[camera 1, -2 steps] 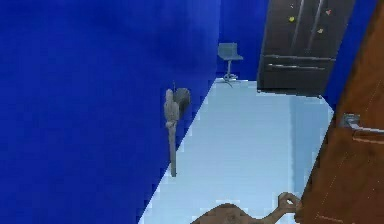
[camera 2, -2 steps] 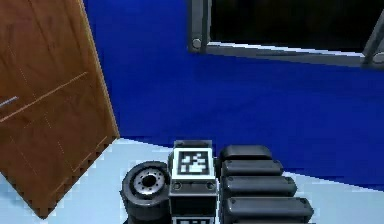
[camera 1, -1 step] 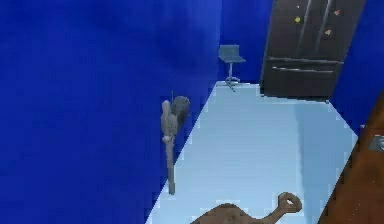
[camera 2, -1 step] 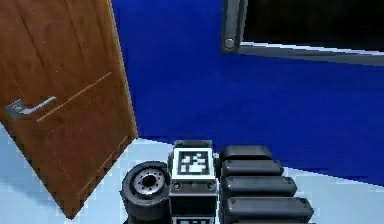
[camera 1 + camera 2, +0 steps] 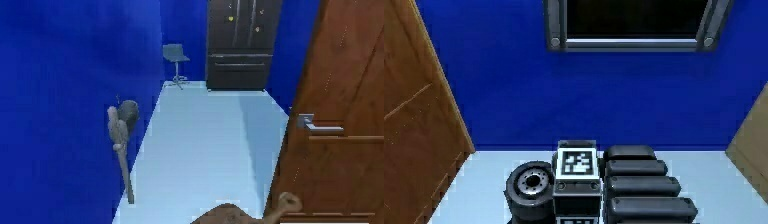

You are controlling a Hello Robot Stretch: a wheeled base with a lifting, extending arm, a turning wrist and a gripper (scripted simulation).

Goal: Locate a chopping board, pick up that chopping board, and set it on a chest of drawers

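Where the chopping board is, I honestly can't say; it's yet to be found, and the same goes for the chest of drawers. My read is we're on step 1, the hunting-around bit.

Best lead is the tall dark fridge (image 5: 240, 45) at the top middle of the forward view, at the far end of the pale floor (image 5: 200, 130). Fridge usually means kitchen, kitchen means a counter, and that's where boards tend to live. It's the 1 container I can spot: 2 upper doors and a drawer front below, all closed, so what's inside is anyone's guess.

To search well I'd roll straight down the middle of that floor. A greyish club-shaped thing (image 5: 120, 145) leans on the blue wall at lower left. A wooden door (image 5: 345, 90) with a metal handle (image 5: 312, 124) crowds the right side, so there's not much slack either way. A little grey stool (image 5: 176, 58) sits just left of the fridge. Some brown lump (image 5: 245, 212) pokes in at the bottom edge, no idea what.

In the arm side view, bottom middle, the dark round bit left of the white marked square (image 5: 577, 162) looks like a wheel. I can't make out the hand, so I can't tell whether it's holding anything. There's 1 window (image 5: 639, 44) up top.
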